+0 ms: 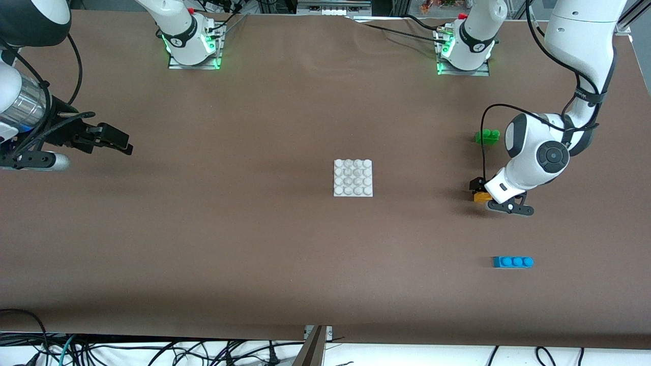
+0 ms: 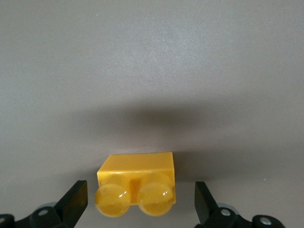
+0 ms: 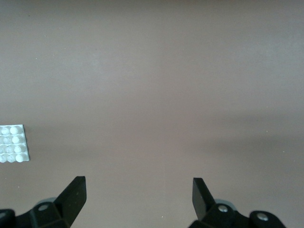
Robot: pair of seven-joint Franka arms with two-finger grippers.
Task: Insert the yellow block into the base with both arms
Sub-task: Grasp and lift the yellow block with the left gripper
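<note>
Left gripper (image 2: 140,202), fingers wide apart, straddles the yellow block (image 2: 137,185) on the table (image 1: 254,244), frame right. Right gripper (image 3: 137,197), spread wide and empty, waits at frame left. Base (image 1: 353,178) at centre.

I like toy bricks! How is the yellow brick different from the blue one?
The yellow block is short with two studs; the blue brick is longer with three. The yellow block sits between the left gripper's open fingers; the blue brick lies alone, nearer the front camera, with no gripper by it. Both rest on the brown table, studs up.
</note>
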